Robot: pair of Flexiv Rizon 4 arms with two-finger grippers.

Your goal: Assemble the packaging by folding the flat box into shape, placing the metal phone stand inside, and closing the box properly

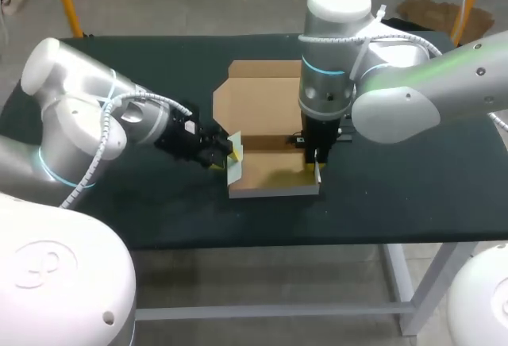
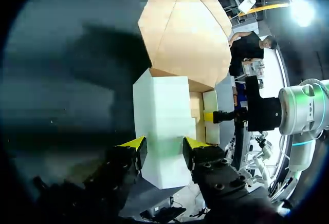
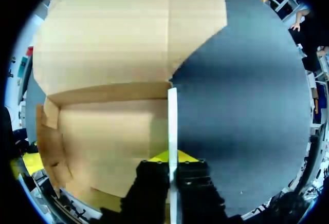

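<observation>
At the middle of the table (image 1: 381, 195), your half-folded box (image 1: 270, 104) sits between both arms, its lid flap lying flat toward the far edge.

From above you see the left gripper (image 1: 225, 154) at the raised left wall (image 2: 164, 111) and the right gripper (image 1: 316, 165) pointing straight down onto the right wall (image 3: 172, 126). Your right wrist view shows the grip: its jaws are pinched onto that wall's thin white edge, one yellow tip on each side. Your left wrist view shows the left wall's white outer face filling the gap between the jaws; they are not clamping it. That view also catches the right gripper's yellow tip at the far wall.
</observation>
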